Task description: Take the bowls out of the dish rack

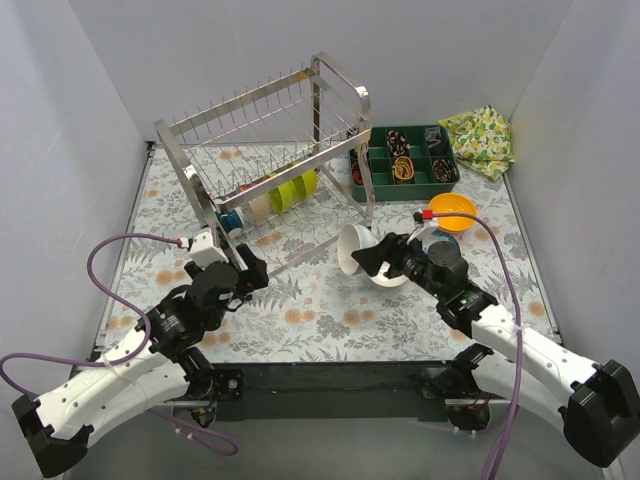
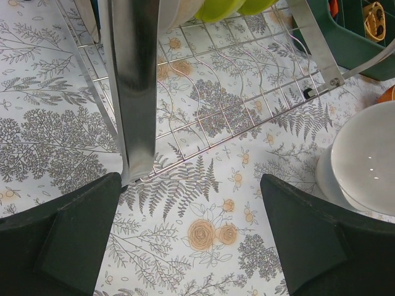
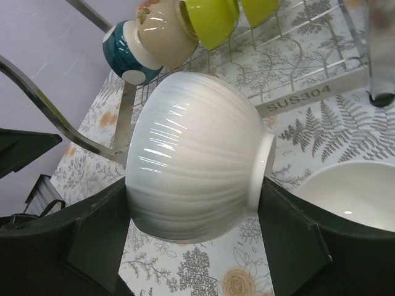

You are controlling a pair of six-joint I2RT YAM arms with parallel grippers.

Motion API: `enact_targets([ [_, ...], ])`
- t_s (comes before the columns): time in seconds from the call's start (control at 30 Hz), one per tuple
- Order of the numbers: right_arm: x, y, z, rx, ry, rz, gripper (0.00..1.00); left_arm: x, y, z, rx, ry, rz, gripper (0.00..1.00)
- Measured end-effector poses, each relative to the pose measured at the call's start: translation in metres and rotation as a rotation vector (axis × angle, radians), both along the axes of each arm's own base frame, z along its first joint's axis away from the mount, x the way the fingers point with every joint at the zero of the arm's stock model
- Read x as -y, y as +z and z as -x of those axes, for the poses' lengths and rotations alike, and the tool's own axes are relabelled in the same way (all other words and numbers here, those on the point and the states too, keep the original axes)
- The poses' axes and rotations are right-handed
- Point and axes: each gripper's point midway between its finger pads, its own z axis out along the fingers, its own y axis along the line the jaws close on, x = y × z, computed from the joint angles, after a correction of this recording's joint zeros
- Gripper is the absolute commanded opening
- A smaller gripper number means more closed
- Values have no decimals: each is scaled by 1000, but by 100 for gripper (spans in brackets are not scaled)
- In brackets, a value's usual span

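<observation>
My right gripper (image 1: 372, 258) (image 3: 194, 206) is shut on a plain white bowl (image 1: 352, 248) (image 3: 191, 160), tipped on its side between the pads, in front of the dish rack (image 1: 270, 130). On the rack's lower tier stand a blue bowl (image 1: 229, 220) (image 3: 123, 58), a cream bowl (image 1: 258, 206) (image 3: 163, 34) and two lime green bowls (image 1: 285, 193) (image 3: 213, 18). A second white bowl (image 3: 345, 191) (image 2: 364, 160) sits on the table just under the right gripper. My left gripper (image 1: 250, 270) (image 2: 191, 234) hangs open over the floral cloth by the rack's front leg (image 2: 136, 92), holding nothing.
An orange bowl (image 1: 452, 210) stands on the table to the right. A dark green compartment tray (image 1: 430, 137) is at the back right, with a yellow patterned cloth (image 1: 480, 135) beside it. Grey walls close in both sides.
</observation>
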Motion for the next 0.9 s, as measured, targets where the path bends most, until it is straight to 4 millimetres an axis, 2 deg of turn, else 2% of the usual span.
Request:
enact_targets([
  [0.27, 55, -36, -5, -140, -127, -33, 1, 2, -3, 0, -8, -9, -7, 97],
  [0.43, 72, -54, -7, -227, -161, -70, 1, 3, -4, -1, -14, -12, -11, 97],
  [0.5, 75, -59, -9, -257, -165, -86, 6, 3, -4, -1, -13, -13, -10, 97],
  [0.63, 82, -74, -7, -325, -175, -104, 23, 4, -4, -1, -13, -13, -11, 97],
  [0.67, 83, -77, -6, -340, -177, -110, 32, 4, -4, -1, -13, -13, -11, 97],
  [0.73, 86, -80, -6, -357, -184, -121, 41, 4, -4, -1, -13, -14, -11, 97],
  [0.77, 87, -81, -6, -363, -186, -125, 50, 4, -4, -1, -13, -14, -12, 97],
  [0.83, 89, -84, -5, -372, -186, -129, 58, 4, -4, -1, -13, -15, -12, 97],
  [0.87, 88, -84, -4, -374, -181, -129, 66, 4, -4, -1, -14, -15, -12, 97],
  [0.9, 88, -84, -3, -374, -178, -127, 69, 4, -4, 0, -14, -16, -11, 97],
])
